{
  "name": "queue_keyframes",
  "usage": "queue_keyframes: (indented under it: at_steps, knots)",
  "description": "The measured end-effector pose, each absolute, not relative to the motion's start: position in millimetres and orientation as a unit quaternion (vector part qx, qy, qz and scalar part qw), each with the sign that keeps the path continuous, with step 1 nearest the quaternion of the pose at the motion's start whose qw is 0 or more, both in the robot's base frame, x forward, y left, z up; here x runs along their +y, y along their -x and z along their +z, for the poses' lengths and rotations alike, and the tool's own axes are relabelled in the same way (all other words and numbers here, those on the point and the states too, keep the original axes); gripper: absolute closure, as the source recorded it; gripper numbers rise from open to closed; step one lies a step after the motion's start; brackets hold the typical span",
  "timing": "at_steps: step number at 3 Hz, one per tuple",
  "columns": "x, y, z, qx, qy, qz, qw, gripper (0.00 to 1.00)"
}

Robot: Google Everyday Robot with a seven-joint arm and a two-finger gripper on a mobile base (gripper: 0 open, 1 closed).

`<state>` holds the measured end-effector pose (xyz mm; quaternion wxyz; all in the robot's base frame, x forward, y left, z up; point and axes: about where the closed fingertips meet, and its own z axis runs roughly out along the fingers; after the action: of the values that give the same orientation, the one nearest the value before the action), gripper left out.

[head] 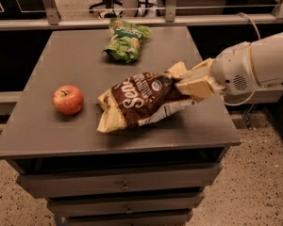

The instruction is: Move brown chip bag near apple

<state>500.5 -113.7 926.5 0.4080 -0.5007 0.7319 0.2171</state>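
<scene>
Right, my gripper [192, 84] is over the right side of the table [75, 62], its fingers pinched on the cream right end of the bag [141, 98]. The bag stretches leftward from that pinch, tilted, with its free end drooping low towards the front edge. Whether that end touches the top I cannot tell. The apple [68, 99] sits to the left, near the bag's free end but apart from it, and the green bag [125, 44] lies well apart at the back, out of my path. To do this well, I judge I should carry the bag only a little way left and go slowly, since a bag held by one end will swing. I want to stop before the drooping corner nudges the apple, which would roll easily. The crinkly film may slip, so I would hold the pinch firm, lower until the bag's belly rests flat and back from the front edge, then spread the fingers and draw away rightward without dragging it.
</scene>
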Motion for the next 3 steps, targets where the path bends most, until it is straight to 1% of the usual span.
queue_keyframes:
  at_steps: [1,2,3]
  knots:
    - [-93,-485,927,0.719,0.52,0.239,0.395,1.0]
    - [-72,-482,924,0.704,0.533,0.259,0.392,1.0]
    - [-54,-483,923,0.695,0.536,0.271,0.395,0.96]
